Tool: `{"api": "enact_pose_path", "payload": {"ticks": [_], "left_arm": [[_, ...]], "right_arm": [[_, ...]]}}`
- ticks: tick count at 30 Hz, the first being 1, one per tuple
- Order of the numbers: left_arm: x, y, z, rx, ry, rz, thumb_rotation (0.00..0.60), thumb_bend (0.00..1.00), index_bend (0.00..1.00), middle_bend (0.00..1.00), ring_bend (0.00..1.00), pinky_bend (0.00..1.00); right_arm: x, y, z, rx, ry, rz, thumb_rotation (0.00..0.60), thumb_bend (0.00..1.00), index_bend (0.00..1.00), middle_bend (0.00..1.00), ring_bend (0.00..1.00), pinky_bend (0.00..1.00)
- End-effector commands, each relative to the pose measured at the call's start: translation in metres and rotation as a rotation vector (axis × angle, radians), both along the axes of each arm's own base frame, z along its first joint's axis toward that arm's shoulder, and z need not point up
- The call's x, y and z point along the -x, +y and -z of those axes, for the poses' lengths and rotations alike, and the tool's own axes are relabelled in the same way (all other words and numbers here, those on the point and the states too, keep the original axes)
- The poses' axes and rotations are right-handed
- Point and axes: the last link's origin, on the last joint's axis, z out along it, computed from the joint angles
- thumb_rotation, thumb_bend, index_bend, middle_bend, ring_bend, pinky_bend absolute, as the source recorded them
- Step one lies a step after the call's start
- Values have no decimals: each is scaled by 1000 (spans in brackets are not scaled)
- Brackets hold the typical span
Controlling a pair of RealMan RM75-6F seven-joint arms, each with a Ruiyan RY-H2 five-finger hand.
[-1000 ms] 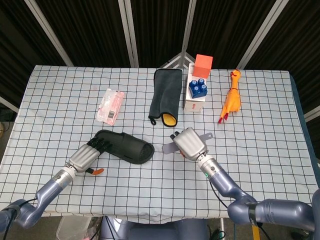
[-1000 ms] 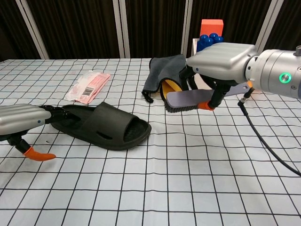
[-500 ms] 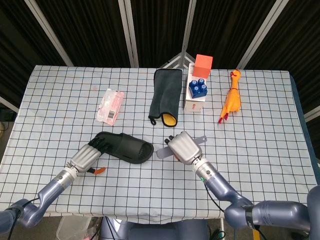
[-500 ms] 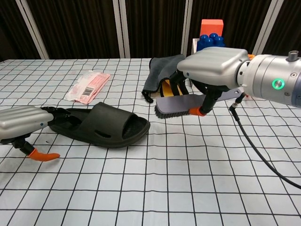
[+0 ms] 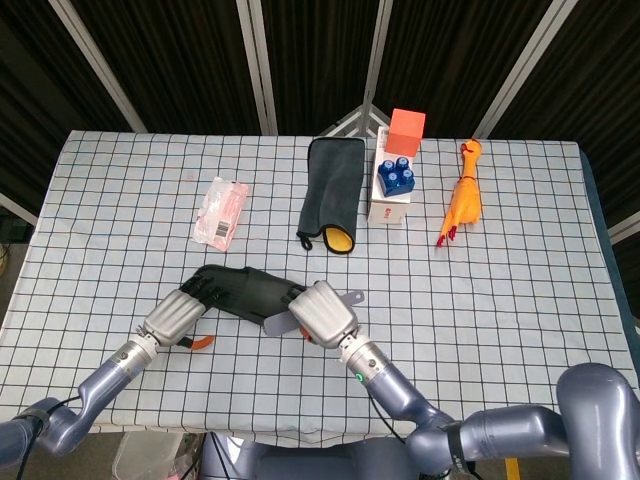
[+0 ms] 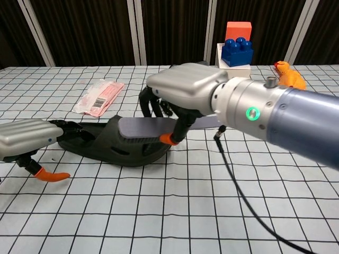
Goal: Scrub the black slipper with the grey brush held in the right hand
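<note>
Right hand (image 6: 185, 92) is wrapped around the grey brush (image 6: 143, 127), fingers curled over its top, and the brush head is held in the air above the toe end of the black slipper (image 6: 114, 145). In the head view that hand (image 5: 322, 312) covers the slipper's right end, with the brush handle poking out past it. Left hand (image 6: 26, 140) sits at the slipper's opposite end, fingers reaching onto the heel and pressing it to the checked tablecloth (image 6: 212, 211); seen from above, the left hand (image 5: 175, 315) touches the slipper (image 5: 245, 290) at its left edge. The slipper lies just in front of the dark grey cloth (image 5: 333, 190). Left of the slipper and further back, a pink packet (image 5: 221, 211). Behind and to the right of the slipper stands a white box with blue blocks (image 5: 394, 180), and beyond that a yellow rubber chicken (image 5: 463, 200).
</note>
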Motion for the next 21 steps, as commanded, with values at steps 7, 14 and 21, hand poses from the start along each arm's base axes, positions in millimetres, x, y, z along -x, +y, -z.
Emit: {"api": "enact_pose_path", "payload": {"ticks": [7,14,21], "left_arm": [[-1,-3,-1,0,1,2,399,451,106,146,47,81],[0,-4,-1,6,8,2,398,459,106,146,47,81],[-1,-2,1,9,14,5,398,458,106,145,47,81]], "right_arm": [[-28,-11,41,40,53,-28,600,925,798,684,625,628],[-35,-20,51,80,74,-43,600,925,797,684,625,628],[-31,-27,56,103,89,-27,600,924,798,684,625,628]]}}
